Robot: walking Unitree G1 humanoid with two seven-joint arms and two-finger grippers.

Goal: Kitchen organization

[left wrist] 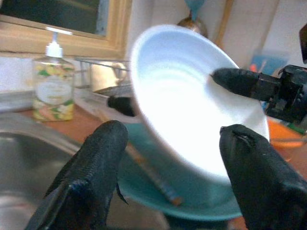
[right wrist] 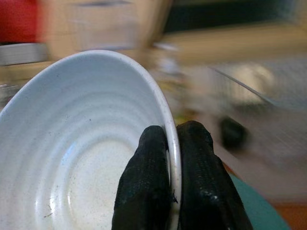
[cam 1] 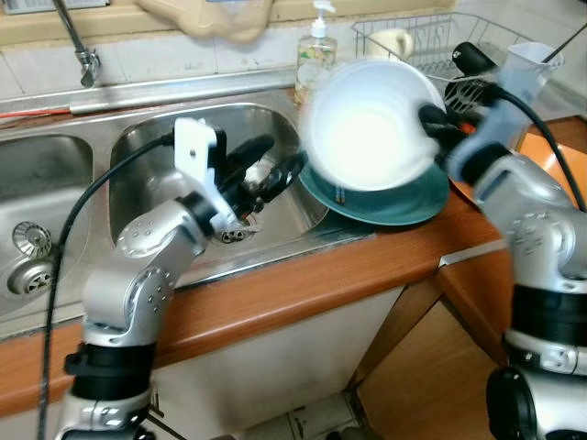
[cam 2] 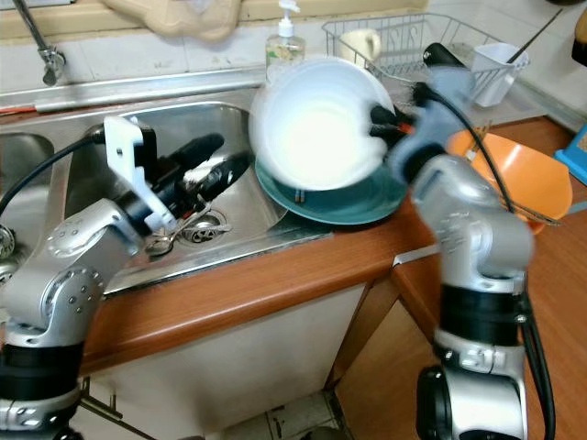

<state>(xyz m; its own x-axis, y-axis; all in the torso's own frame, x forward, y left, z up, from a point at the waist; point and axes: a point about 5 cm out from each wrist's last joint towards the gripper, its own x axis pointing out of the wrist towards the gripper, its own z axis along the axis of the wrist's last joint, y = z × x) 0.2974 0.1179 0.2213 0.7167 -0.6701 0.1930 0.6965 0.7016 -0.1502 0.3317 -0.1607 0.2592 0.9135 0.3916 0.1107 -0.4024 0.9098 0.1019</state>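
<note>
your left tool (cam 1: 275, 170) waits with its fingers spread over the sink (cam 1: 147, 147), empty, pointing at the white bowl (cam 1: 371, 124). your right tool (right wrist: 173, 143) pinches the bowl's rim, holding it tilted above the teal plate (cam 1: 404, 202) on the tabletop (cam 1: 303, 284). keep the pinch firm, move slowly, and lift clear of the plate before you go toward the dish rack (cam 1: 431, 37).

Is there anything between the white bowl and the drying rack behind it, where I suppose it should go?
Nothing visible blocks that way. The right claw grips the white bowl by its rim, tilted above the teal plate. The drying rack stands just behind, already holding a cup, so free space inside is hard to judge.
</note>
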